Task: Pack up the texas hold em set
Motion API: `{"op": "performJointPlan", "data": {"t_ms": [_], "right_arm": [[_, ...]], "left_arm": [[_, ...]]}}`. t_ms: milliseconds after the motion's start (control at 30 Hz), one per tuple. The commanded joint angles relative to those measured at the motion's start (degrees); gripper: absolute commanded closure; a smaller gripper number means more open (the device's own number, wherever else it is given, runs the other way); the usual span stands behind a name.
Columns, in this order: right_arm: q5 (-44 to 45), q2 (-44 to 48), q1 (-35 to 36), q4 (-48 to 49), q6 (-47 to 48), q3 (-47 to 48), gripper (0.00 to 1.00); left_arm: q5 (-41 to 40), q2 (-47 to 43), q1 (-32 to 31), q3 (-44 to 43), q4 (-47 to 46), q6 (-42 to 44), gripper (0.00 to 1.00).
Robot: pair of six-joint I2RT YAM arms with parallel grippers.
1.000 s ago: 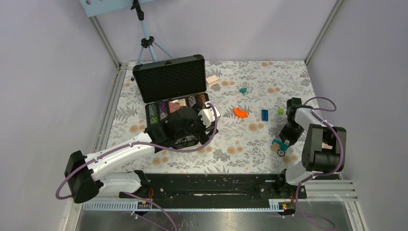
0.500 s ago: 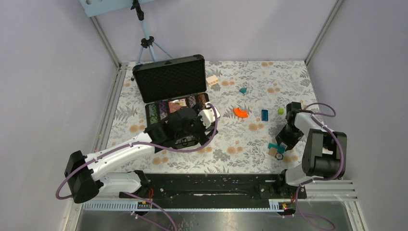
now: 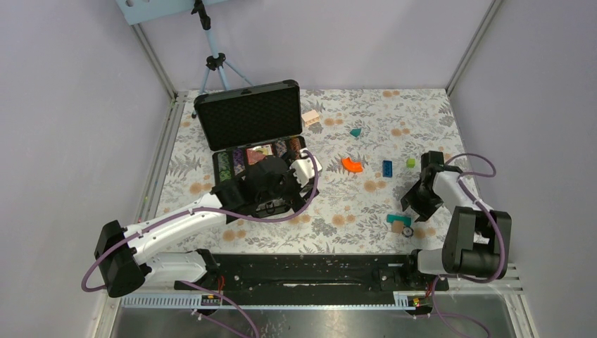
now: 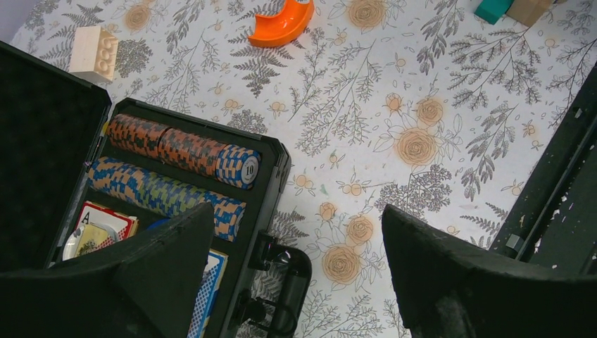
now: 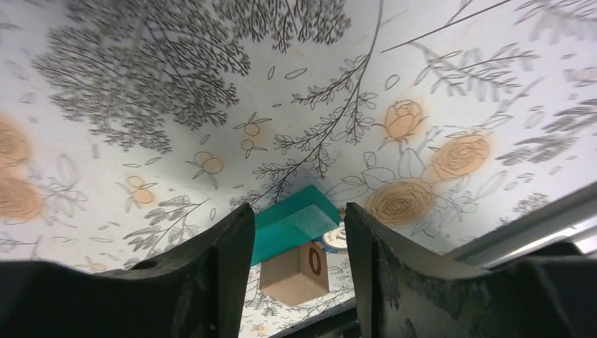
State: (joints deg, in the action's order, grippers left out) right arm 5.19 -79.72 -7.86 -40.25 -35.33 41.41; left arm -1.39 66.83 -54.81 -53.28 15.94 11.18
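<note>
**Case open, loose disc off by R end effector**

Case (image 4: 274,158) lies open below L end effector (image 4: 296,225). Lid is up, chips (image 4: 184,150) are racked in rows and cards (image 4: 105,218) sit under its left finger. L jaws are wide w/ nothing held, prob. parked over the handle corner to steady or shut the lid.

R end effector (image 5: 296,208) is part open and empty, tips low over the desk (image 3: 338,204). Teal block (image 5: 292,224) lies just past the tips, w/ a wooden block (image 5: 296,271) touching it beyond. A small disc (image 5: 336,237) peeks out beside both. It looks like a stray bit of the set; R is low from just letting go of the teal block.

Room is tight: the blocks crowd the disc, and the rail (image 3: 317,271) runs close past them. Open desk lies behind R toward the case, w/ an orange block (image 4: 281,24) near that route.
</note>
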Motion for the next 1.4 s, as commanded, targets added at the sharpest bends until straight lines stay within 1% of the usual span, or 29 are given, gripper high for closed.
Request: {"op": "performJointPlan", "data": {"t_ms": [0,67,167,233,333,433,500,600,700,733,767,833,867,967,1100,1133,1300,1367], "right_arm": [[7.9,5.5,0.4,-4.6,-2.1,6.5,0.42],[10.6,6.5,0.4,-6.2,-2.6,8.5,0.4],[10.3,6.5,0.4,-6.2,-4.4,8.0,0.4],[7.0,6.7,0.4,-2.9,-5.4,4.8,0.41],[2.9,10.1,0.4,3.3,-5.5,0.8,0.43],[3.1,14.5,0.3,4.4,-5.3,0.7,0.43],[3.7,15.9,0.2,1.8,-4.9,3.5,0.43],[4.1,16.9,0.1,-3.0,-4.0,8.8,0.43],[3.6,17.5,-0.9,-7.6,-3.7,13.8,0.43],[2.9,17.9,-1.4,-8.8,-3.5,15.2,0.43],[2.0,18.4,-2.4,-9.9,-3.2,16.4,0.43],[0.2,20.0,-4.5,-12.1,-2.5,19.3,0.42],[-0.7,21.1,-5.7,-13.3,-2.0,21.1,0.42],[-2.2,23.6,-7.9,-16.4,-1.3,28.1,0.42],[-4.9,24.5,-8.4,-19.1,-1.1,35.2,0.42],[-6.2,24.5,-8.4,-19.7,-1.0,36.5,0.42],[-8.1,25.1,-8.5,-21.1,-0.2,40.0,0.41],[-8.1,25.4,-8.5,-21.2,0.3,40.5,0.41]], "left_arm": [[-1.4,-0.7,-0.2,-1.9,-4.0,-1.8,0.11],[-1.1,-1.0,-0.1,-2.2,-4.2,-2.0,0.11],[-0.7,-1.6,-0.1,-2.2,-4.3,-1.8,0.11],[-0.7,-2.2,-0.2,-2.1,-4.1,-1.7,0.11],[-1.4,-3.5,-0.2,-0.9,-5.0,-1.7,0.1],[-2.2,-4.6,0.0,-0.1,-7.2,-2.8,0.08],[0.3,-4.5,1.7,-0.1,-9.0,-5.7,0.07],[8.9,-1.5,5.7,-1.4,-13.0,-13.4,0.07],[13.8,3.7,6.2,-3.9,-17.0,-18.0,0.1],[15.3,5.7,6.1,-4.3,-19.6,-19.6,0.1],[16.6,8.0,5.7,-4.4,-24.1,-21.7,0.11],[17.9,13.4,4.2,-5.4,-30.1,-22.9,0.11],[18.0,16.5,3.1,-7.2,-31.1,-22.6,0.12],[19.9,28.0,-0.1,-17.1,-28.2,-21.2,0.13],[25.4,44.4,-4.0,-30.1,-26.0,-20.8,0.17],[26.3,47.3,-4.9,-32.7,-25.4,-20.5,0.18],[26.9,56.2,-8.4,-39.6,-27.0,-18.2,0.18],[27.9,59.0,-9.2,-43.3,-25.1,-16.8,0.19]]}}
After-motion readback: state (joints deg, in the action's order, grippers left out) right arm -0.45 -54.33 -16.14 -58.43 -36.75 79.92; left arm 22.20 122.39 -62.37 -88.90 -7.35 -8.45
